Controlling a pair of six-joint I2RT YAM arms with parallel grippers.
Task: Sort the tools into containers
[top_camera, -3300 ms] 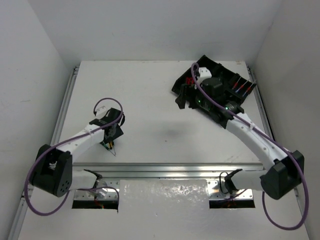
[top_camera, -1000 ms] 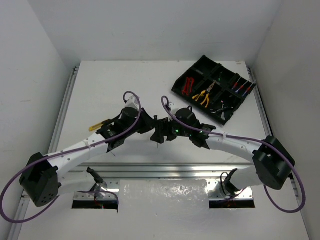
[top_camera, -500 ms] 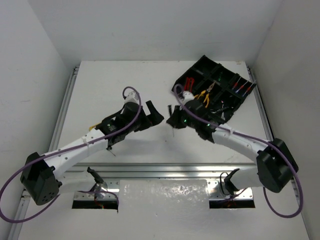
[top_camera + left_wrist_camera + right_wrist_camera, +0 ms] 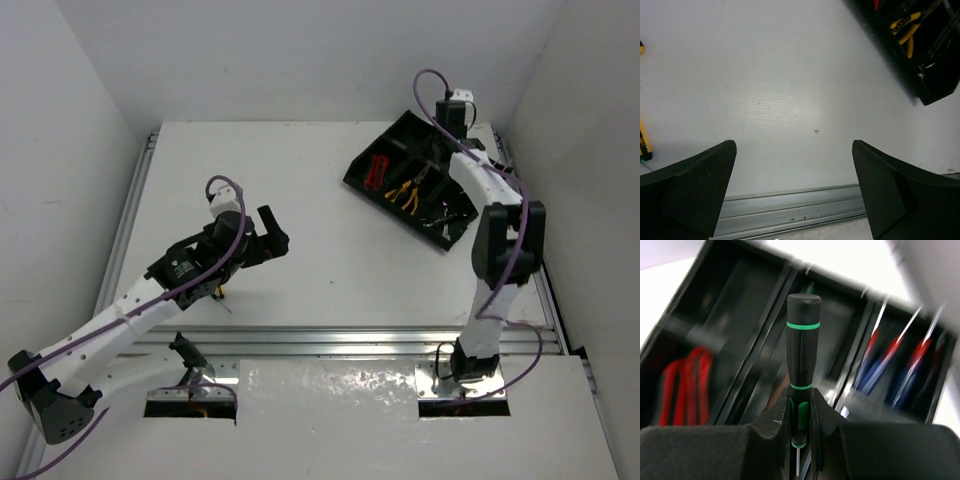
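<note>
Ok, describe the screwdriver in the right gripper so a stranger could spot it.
Start at the large black plastic divided tray at the table's far right. Over it, the right gripper pinches a slim black-handled screwdriver. Two green rings set it apart from the red-and-blue screwdrivers lying in the tray.

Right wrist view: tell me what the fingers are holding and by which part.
The right gripper holds a black screwdriver with green rings, pinched at the handle's lower end, near the shaft.

Black screwdriver (image 4: pixel 802 340) with green rings; black tray (image 4: pixel 740 300).
</note>
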